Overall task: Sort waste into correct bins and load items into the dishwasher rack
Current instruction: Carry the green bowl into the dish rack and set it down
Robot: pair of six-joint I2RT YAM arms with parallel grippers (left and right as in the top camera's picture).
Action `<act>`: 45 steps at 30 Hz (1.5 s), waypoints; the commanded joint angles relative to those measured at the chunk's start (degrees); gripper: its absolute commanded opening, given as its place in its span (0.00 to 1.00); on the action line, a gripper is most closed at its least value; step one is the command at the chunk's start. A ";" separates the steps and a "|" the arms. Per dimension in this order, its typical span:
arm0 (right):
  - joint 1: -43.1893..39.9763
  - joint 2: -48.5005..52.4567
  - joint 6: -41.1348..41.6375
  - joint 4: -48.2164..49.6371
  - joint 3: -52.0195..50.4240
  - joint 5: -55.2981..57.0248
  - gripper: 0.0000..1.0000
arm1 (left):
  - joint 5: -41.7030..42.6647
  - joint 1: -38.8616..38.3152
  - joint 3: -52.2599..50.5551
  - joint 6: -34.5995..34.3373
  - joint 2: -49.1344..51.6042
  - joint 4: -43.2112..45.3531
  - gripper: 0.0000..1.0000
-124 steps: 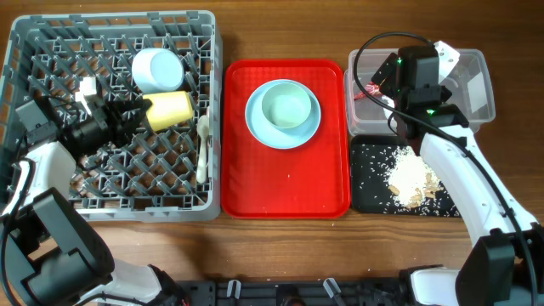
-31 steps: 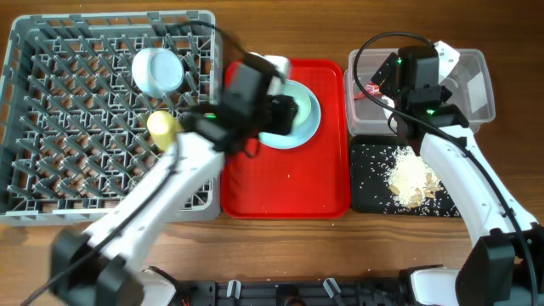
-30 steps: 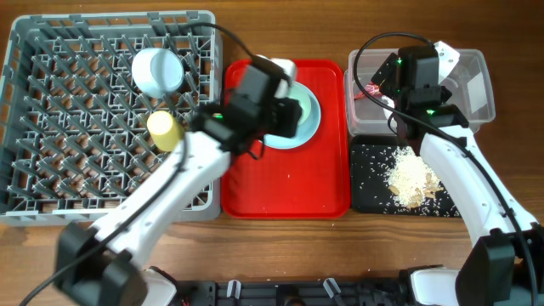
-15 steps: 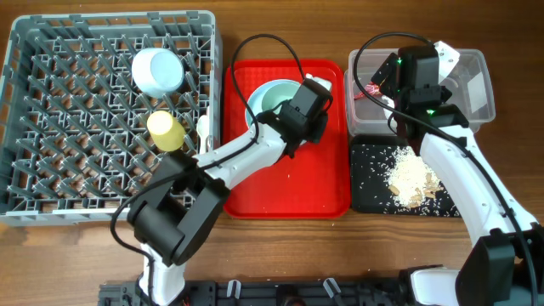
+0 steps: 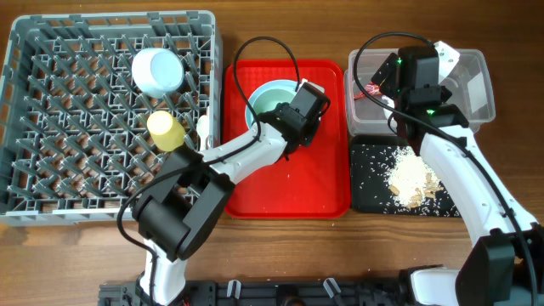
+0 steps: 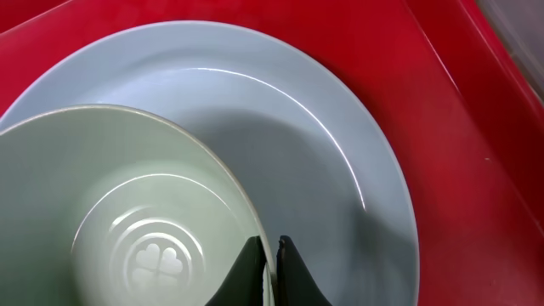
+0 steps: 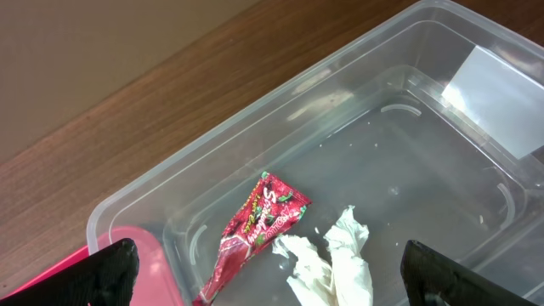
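Note:
The pale green bowl [image 6: 127,221] sits in the light blue plate [image 6: 340,170] on the red tray [image 5: 289,183]. My left gripper [image 6: 270,270] is shut on the bowl's right rim, one finger inside and one outside; in the overhead view it [image 5: 299,110] covers most of the bowl. My right gripper [image 7: 274,255] is open and empty above the clear tub [image 7: 425,161], which holds the red wrapper [image 7: 259,225] and white tissue [image 7: 331,263]. The yellow cup [image 5: 166,129] and white cup [image 5: 157,70] are in the grey rack [image 5: 51,127].
The black tray [image 5: 365,191] in front of the clear tub [image 5: 472,85] holds whitish rice scraps [image 5: 412,177]. A white utensil [image 5: 204,127] stands at the rack's right edge, partly hidden by my left arm. The right arm reaches in from the front right corner.
My left arm has swung from the rack across to the red tray and its jaws now pinch the green bowl's rim. The yellow cup stays in the rack. The right arm has not moved.

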 commanded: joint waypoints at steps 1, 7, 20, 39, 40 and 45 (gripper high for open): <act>-0.17 -0.94 0.42 0.09 0.48 0.96 1.00 | 0.13 0.33 0.09 -1.60 -7.10 -1.53 0.04; -0.17 -0.94 0.42 0.09 0.48 0.96 1.00 | 28.06 12.63 5.68 -7.89 -37.86 -26.95 0.04; -0.17 -0.94 0.42 0.09 0.48 0.96 1.00 | 83.06 55.89 -9.27 25.44 -34.56 -64.89 0.04; -0.17 -0.94 0.42 0.09 0.48 0.96 1.00 | 78.88 66.55 -14.97 33.70 -16.26 -63.69 0.04; -0.17 -0.94 0.39 0.09 0.48 0.96 1.00 | 79.34 66.77 -14.97 33.75 -16.26 -63.67 0.04; -0.17 -0.94 0.42 0.09 0.48 0.96 1.00 | 81.99 68.46 -14.97 33.75 -16.31 -63.67 0.04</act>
